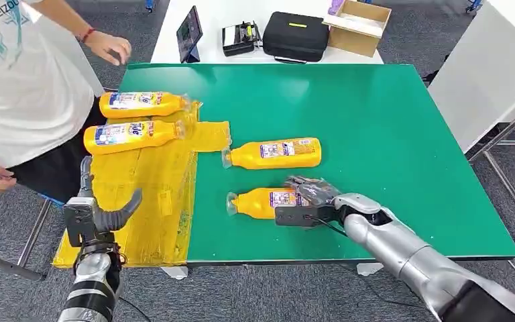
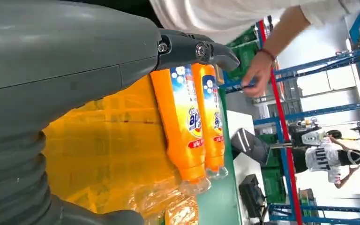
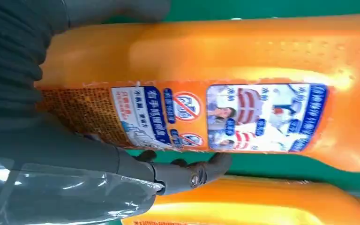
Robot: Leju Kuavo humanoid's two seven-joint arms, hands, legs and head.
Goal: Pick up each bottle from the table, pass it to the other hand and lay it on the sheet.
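So the right hand [image 1: 310,193] is draped over the nearest bottle [image 1: 263,202], fingers wrapped around its body but the bottle looks flat on the green counter [image 1: 375,121], so it's probably mid-grab rather than lifted. Another bottle [image 1: 275,153] lies just beyond it, and two finished bottles [image 1: 137,119] sit side by side on the yellow sheet [image 1: 154,194], at the sheet's far end. The left hand [image 1: 97,215] hovers over the sheet's near edge, fingers spread wide and holding nothing, likely waiting for the handoff. A person [image 1: 20,87] in a white shirt stands beside the sheet. Grey carpet floor, blue racking behind.
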